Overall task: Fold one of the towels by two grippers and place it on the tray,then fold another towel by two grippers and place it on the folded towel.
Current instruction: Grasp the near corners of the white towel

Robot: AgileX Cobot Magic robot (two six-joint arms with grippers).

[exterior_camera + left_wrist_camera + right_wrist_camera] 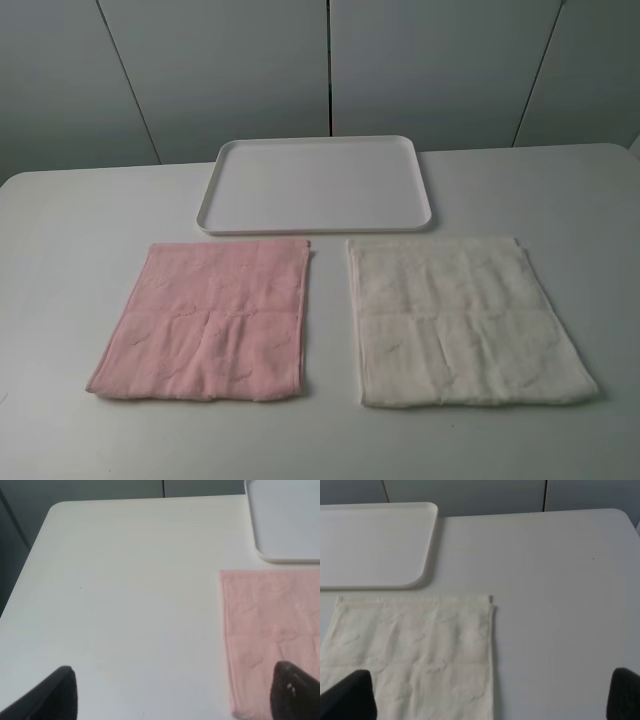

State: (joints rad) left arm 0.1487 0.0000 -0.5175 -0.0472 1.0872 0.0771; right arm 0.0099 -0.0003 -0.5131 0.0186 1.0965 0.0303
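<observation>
Left fingers [52, 697] and right fingers [347, 697] I see spread wide, empty; pink towel [205, 320] and cream towel [465, 320] lie flat near the tray [315, 185] on the table [80, 220].

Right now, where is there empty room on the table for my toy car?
Bare table lies left of the pink towel, right of the cream towel, and along the near edge in front of both. The tray is bare too. It is tight between the two towels and between them and the tray's rim.
</observation>
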